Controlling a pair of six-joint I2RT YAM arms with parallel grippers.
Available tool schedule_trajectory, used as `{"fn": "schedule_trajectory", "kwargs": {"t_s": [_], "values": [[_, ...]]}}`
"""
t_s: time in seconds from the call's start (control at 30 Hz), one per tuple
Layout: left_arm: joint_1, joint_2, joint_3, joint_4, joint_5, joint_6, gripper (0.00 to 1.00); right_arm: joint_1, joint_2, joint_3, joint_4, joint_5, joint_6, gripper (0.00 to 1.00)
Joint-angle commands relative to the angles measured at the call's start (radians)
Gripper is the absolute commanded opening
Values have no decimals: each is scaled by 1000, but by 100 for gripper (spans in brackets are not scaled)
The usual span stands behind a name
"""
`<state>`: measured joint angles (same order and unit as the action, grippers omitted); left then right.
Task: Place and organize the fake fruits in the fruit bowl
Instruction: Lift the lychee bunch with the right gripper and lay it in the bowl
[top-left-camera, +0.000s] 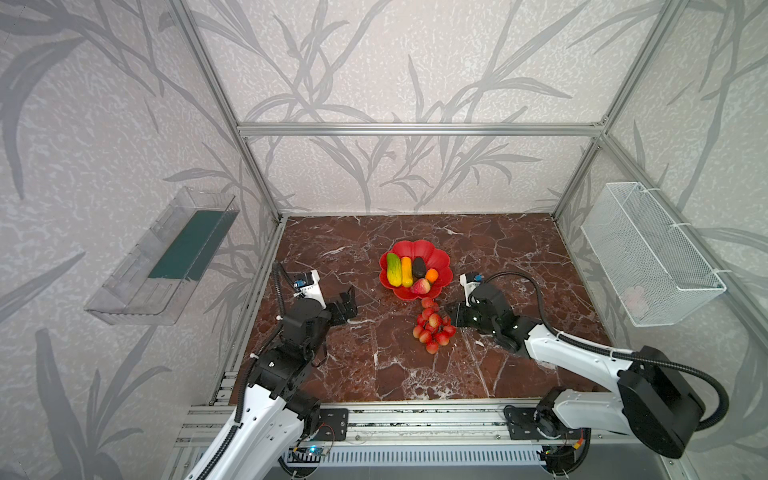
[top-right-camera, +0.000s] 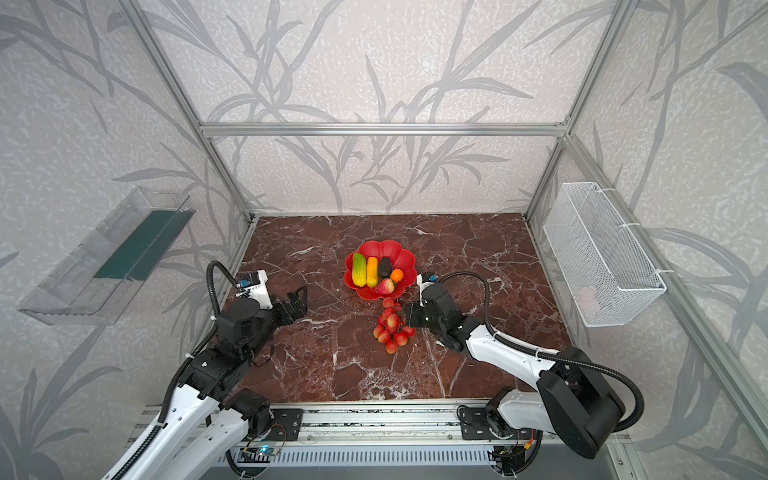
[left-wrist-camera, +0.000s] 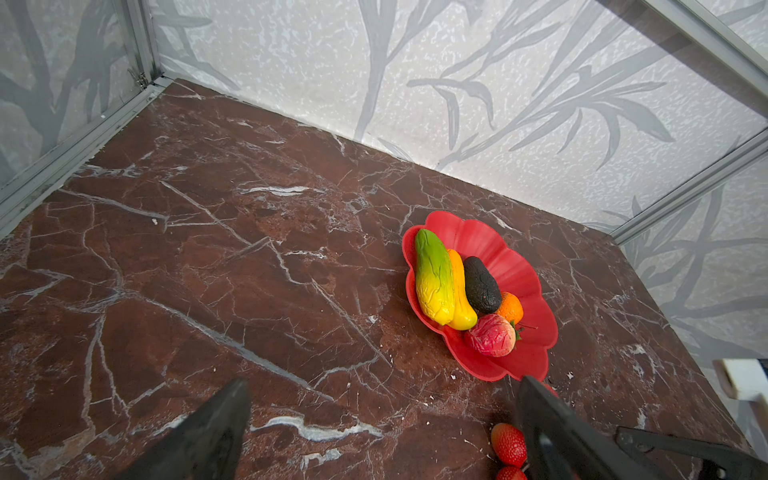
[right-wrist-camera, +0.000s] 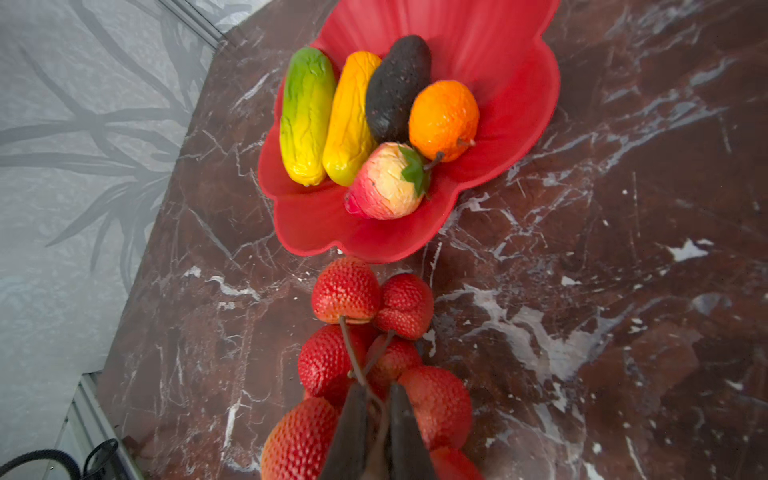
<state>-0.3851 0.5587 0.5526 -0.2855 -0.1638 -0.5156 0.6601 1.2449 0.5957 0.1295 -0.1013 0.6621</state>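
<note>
Left gripper (top-left-camera: 352, 301) hung wide open and empty over the table (top-left-camera: 374, 365), standing off from the fruit bowl (top-left-camera: 428, 249). Five fruits (top-left-camera: 406, 272) already lay side by side in it. Just beside its near rim, on the table, lay the bunch of berries (top-left-camera: 432, 328), right gripper (right-wrist-camera: 378, 395) pinched shut on its stem, probably to lift it over that rim.

bare marble (top-left-camera: 332, 365) left of bowl (top-left-camera: 434, 248), berry bunch (top-left-camera: 434, 322) (at its rim) blocks front
</note>
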Motion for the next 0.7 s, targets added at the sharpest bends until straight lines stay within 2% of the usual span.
{"fn": "schedule_trajectory", "kwargs": {"t_s": [0.0, 0.1, 0.23, 0.37, 0.53, 0.67], "values": [[5, -34, -26, -7, -21, 3, 100, 4, -72, 105, -56, -56, -56, 0], [5, -67, -49, 17, -31, 4, 100, 3, -65, 216, -118, -103, -97, 0], [5, -87, -67, 54, -61, 7, 100, -2, 25, 358, -158, -120, -153, 0], [5, -79, -75, 107, -80, 52, 100, -37, 167, 485, -142, -173, -183, 0], [5, -39, -89, 176, -158, 128, 100, -105, 372, 605, -96, -282, -186, 0], [6, -4, -122, 247, -264, 197, 100, -137, 508, 670, -76, -308, -206, 0]]}}
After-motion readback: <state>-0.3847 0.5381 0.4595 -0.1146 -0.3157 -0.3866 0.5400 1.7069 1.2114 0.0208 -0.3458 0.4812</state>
